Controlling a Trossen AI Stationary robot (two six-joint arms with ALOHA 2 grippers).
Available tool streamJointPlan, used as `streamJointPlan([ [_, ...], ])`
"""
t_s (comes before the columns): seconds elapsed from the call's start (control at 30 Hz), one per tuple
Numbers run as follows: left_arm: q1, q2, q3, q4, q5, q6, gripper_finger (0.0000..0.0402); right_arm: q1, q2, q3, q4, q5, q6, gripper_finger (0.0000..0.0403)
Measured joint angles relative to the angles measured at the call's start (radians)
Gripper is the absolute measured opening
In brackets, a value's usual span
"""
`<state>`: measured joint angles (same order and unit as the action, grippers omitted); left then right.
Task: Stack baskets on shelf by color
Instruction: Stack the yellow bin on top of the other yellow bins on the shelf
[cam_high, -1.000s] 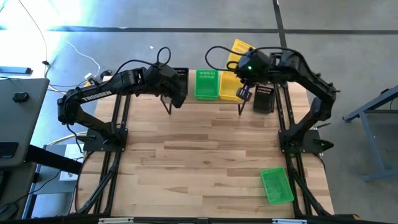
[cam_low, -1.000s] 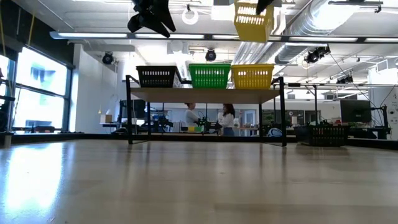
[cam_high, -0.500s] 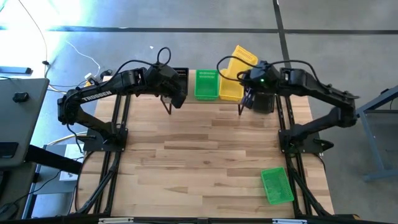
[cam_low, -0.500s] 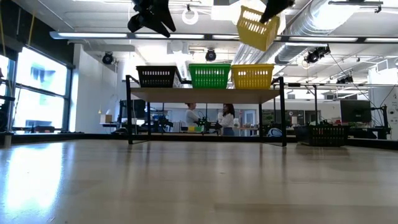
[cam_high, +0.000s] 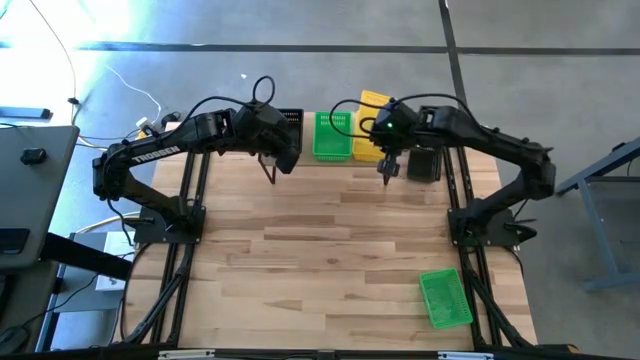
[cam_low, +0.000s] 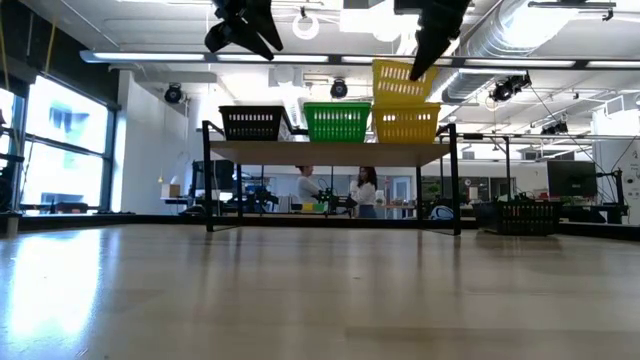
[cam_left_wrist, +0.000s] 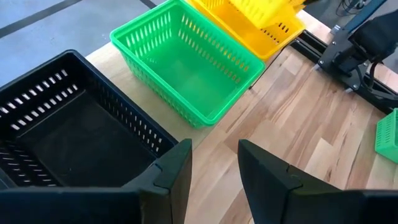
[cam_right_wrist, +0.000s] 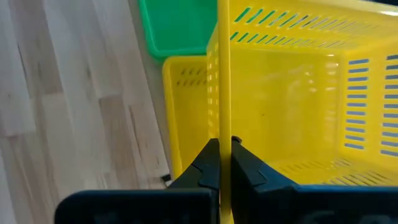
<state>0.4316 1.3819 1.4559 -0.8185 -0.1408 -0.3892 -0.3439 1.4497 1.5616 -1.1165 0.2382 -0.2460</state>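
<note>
The shelf stands at the table's far edge. It carries a black basket, a green basket and a yellow basket side by side. A second yellow basket sits directly over the yellow one, held by my right gripper, which is shut on it. That gripper shows from the side in the low view. My left gripper is open and hovers above the black basket's near side, touching nothing. My right gripper pinches one side wall of the upper yellow basket at its rim, one finger inside and one outside. The fingers come from above, slanting down. The basket hangs slightly tilted, its bottom level with the lower yellow basket's rim; whether they touch I cannot tell.
Another black basket sits on the table just right of the shelf. A green basket lies near the table's right near corner. Bare wood spans the middle of the table. People stand in the room beyond the table.
My right gripper has moved straight down, over the shelf. The yellow basket it holds was high and tipped steeply half a second ago. It has come down and levelled out directly above the yellow basket on the shelf.
</note>
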Motion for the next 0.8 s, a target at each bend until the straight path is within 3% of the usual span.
streamJointPlan([
  [0.3,0.000,0.000,0.000,0.000,0.000,0.000,0.0120,-0.024,0.030,0.000,-0.028,-0.056,-0.025,0.0000],
  [0.8,0.000,0.000,0.000,0.000,0.000,0.000,0.0120,-0.062,0.051,0.000,-0.080,-0.031,-0.095,0.0000],
])
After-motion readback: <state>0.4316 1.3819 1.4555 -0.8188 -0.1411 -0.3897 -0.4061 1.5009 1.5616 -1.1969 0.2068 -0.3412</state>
